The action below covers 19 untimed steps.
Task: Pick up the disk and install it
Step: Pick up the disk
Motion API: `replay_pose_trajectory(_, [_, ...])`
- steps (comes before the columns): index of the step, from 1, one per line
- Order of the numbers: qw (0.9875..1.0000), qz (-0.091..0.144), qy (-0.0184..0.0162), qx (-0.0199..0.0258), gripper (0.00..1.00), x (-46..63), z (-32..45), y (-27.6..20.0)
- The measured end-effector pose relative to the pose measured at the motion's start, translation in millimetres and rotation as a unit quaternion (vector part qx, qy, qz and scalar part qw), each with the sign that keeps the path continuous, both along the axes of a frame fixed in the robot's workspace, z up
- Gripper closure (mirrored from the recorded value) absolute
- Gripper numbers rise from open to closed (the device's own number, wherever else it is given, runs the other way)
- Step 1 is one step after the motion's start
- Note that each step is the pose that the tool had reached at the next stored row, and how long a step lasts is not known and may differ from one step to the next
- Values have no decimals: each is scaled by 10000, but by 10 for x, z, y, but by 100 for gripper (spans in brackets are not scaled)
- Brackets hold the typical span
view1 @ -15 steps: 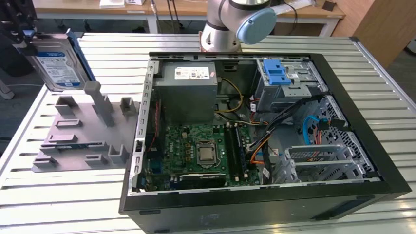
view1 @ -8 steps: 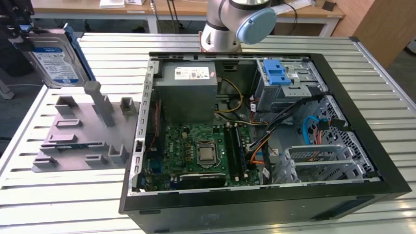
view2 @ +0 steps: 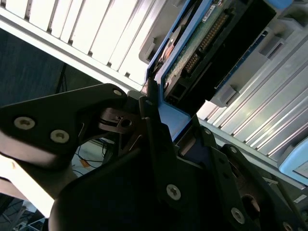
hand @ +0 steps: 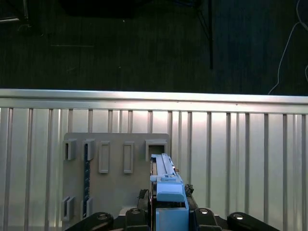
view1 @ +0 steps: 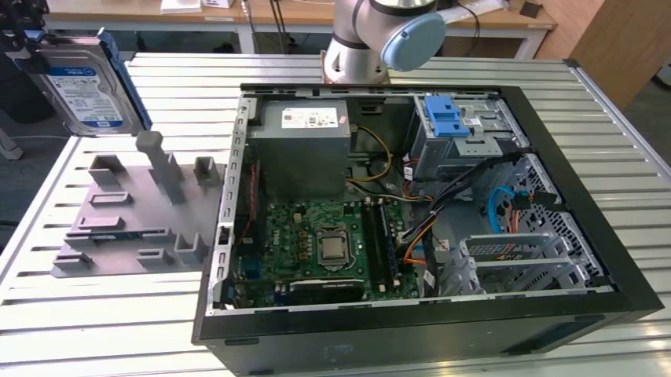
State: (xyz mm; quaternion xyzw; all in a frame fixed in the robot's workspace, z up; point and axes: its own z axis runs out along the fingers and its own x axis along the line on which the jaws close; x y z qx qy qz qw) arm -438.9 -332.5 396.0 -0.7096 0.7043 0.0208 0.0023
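Note:
The disk (view1: 86,88) is a silver-grey drive with a white-and-blue label and blue rails. In the exterior view it hangs upright at the far left, high above the grey holder plate (view1: 131,216). My gripper (view1: 31,55) is shut on its upper end. In the second wrist view the black fingers (view2: 150,120) clamp the blue rail, and the disk's circuit-board side (view2: 202,43) shows beyond them. In the first wrist view the disk (hand: 166,180) is seen edge-on, rising from the gripper (hand: 168,216) over the holder plate (hand: 115,187).
An open computer case (view1: 587,306) lies on the slatted metal table (view1: 105,330), to the exterior view's right of the plate. Inside are a grey power supply box (view1: 304,145), a green motherboard (view1: 320,247), cables and a metal cage with a blue latch (view1: 456,122). The arm's base (view1: 367,39) stands behind the case.

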Motion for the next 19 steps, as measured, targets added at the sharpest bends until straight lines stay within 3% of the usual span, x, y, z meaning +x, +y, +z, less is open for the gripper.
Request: replay_pose_trajectory(19, [10000, 0, 0, 51, 63, 0, 197, 0])
